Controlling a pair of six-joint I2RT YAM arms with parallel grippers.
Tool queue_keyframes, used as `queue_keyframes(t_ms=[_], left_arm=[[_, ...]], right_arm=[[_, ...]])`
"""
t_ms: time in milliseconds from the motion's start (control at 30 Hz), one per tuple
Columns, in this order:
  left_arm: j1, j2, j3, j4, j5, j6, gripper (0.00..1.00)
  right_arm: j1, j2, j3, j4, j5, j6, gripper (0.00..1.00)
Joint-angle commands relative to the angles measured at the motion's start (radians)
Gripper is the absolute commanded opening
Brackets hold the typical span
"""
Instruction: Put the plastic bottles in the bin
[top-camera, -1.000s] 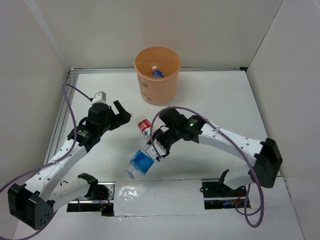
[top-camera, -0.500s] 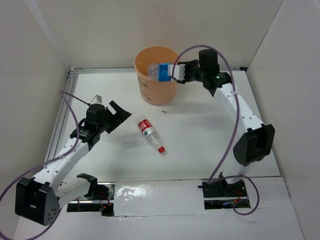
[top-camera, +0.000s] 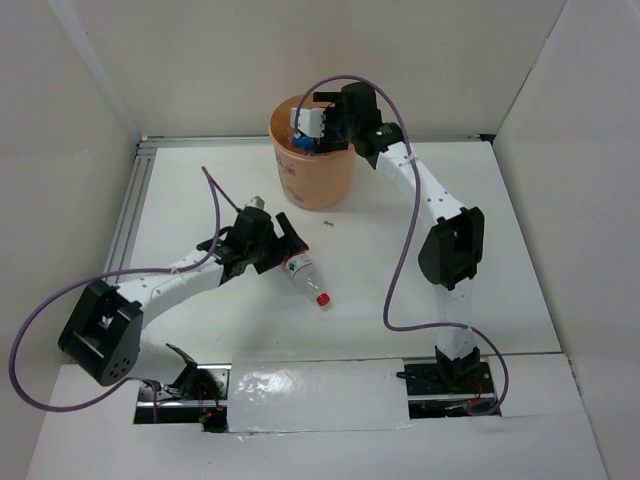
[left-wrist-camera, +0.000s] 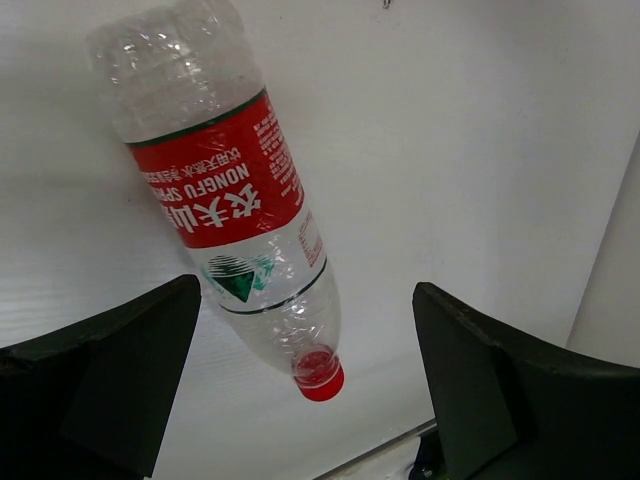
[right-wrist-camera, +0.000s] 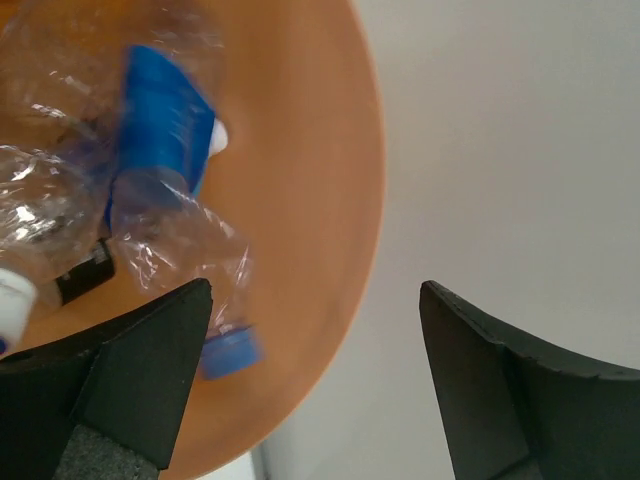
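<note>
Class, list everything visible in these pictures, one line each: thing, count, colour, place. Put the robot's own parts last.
bin: one, translucent orange, far middle of table.
bottles in the bin: several, count unclear; clear, one blue-labelled; white and blue caps.
red-label bottle: one, clear, red cap, lying on table.
table: one, white.
cables: two, purple, one along each arm.
left gripper: black, open, fingers either side of red-label bottle.
right gripper: black, open, above bin.

white arm links (top-camera: 420, 190), chunky black joints (top-camera: 452, 247), thin looping purple cables (top-camera: 340, 78)
</note>
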Motion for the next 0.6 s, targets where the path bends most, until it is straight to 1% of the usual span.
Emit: queue_keyframes(t_ms=[0,67,133,167,200,233,300,333,367,433,467,533,567], left_arm=[[-0.036,0.046,0.064,0.034,-0.065,-0.029,1.0],[-0.062,0.095,0.108,0.011,-0.098,-0.018,1.0],[-0.082,0.133,0.141,-0.033,-0.127,-0.009,1.0],[-0.097,0.155,0.154,-0.046,-0.146,0.002,1.0],[-0.107,0.217,0.186,-0.057,-0.16,0.011,1.0],[-0.12,0.218,0.187,-0.057,-0.16,0.011,1.0],[-0.134,0.27,0.235,-0.119,-0.192,0.02,1.0],[-0.151,0.325,0.254,-0.147,-0.192,0.029,1.0],[-0.16,0.35,0.275,-0.202,-0.218,0.042,1.0],[-0.186,0.408,0.326,-0.256,-0.238,0.054,1.0],[-0.186,0.423,0.338,-0.277,-0.249,0.066,0.98],[-0.196,0.449,0.358,-0.302,-0.249,0.066,0.97],[-0.205,0.463,0.359,-0.302,-0.258,0.066,0.9]], right_arm=[[-0.012,-0.084,-0.033,0.015,0.048,0.027,0.91],[-0.034,-0.153,-0.101,0.027,0.028,0.077,0.91],[-0.055,-0.213,-0.158,0.04,-0.035,0.137,0.91],[-0.067,-0.28,-0.22,0.04,-0.067,0.209,0.91],[-0.104,-0.346,-0.288,0.052,-0.14,0.281,0.91],[-0.104,-0.347,-0.288,0.052,-0.141,0.282,0.91],[-0.138,-0.444,-0.403,0.041,-0.197,0.363,0.91],[-0.149,-0.478,-0.447,0.041,-0.241,0.386,0.91],[-0.16,-0.538,-0.531,0.041,-0.262,0.397,0.91],[-0.181,-0.592,-0.616,0.052,-0.282,0.433,0.91],[-0.193,-0.633,-0.685,0.052,-0.3,0.456,0.91],[-0.233,-0.667,-0.748,0.041,-0.35,0.489,0.91],[-0.242,-0.699,-0.779,0.041,-0.36,0.489,0.91]])
